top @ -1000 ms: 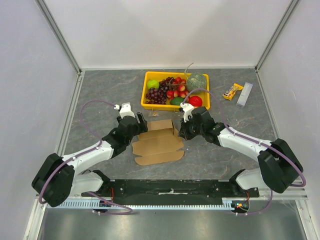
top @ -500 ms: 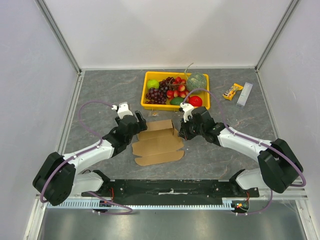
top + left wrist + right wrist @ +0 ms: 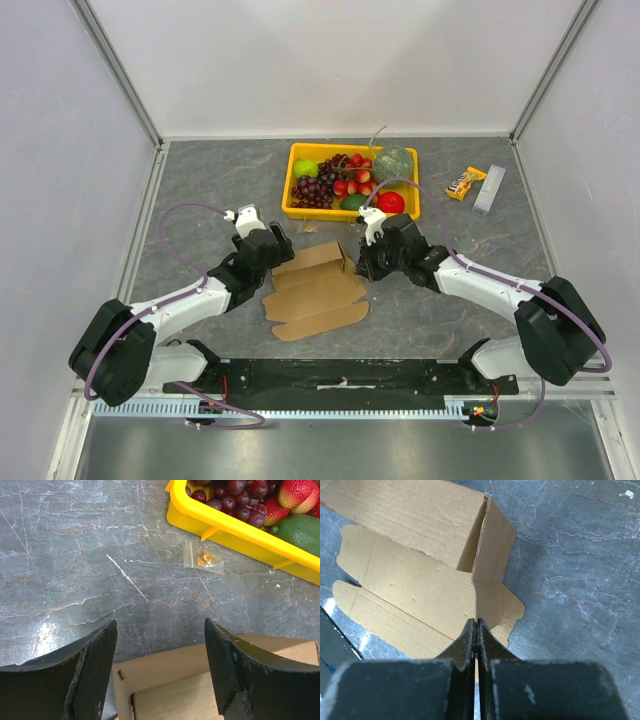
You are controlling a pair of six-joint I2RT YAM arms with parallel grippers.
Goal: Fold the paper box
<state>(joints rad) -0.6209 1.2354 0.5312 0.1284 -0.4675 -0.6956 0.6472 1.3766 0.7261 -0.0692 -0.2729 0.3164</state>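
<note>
The paper box [image 3: 315, 290] is a brown die-cut cardboard sheet lying on the table, its back wall and right end flap raised. My right gripper [image 3: 357, 265] is shut on the upright right flap [image 3: 487, 560], which runs into the pinch between the fingertips of the right gripper [image 3: 476, 622]. My left gripper [image 3: 283, 248] hovers open at the box's left end. In the left wrist view the left gripper [image 3: 160, 625] has its fingers spread wide, with the box's back-left corner [image 3: 150, 672] between and below them, untouched.
A yellow fruit tray [image 3: 300, 213] with grapes, strawberries and other fruit stands just behind the box; its wall [image 3: 240, 527] is close ahead of the left gripper. A small clear bag [image 3: 204, 560] lies before it. A snack bar [image 3: 465, 183] and grey bar [image 3: 489, 189] lie back right.
My left gripper has shifted a little to the left and stays open. The box has turned slightly. The right gripper keeps its pinch on the flap.
</note>
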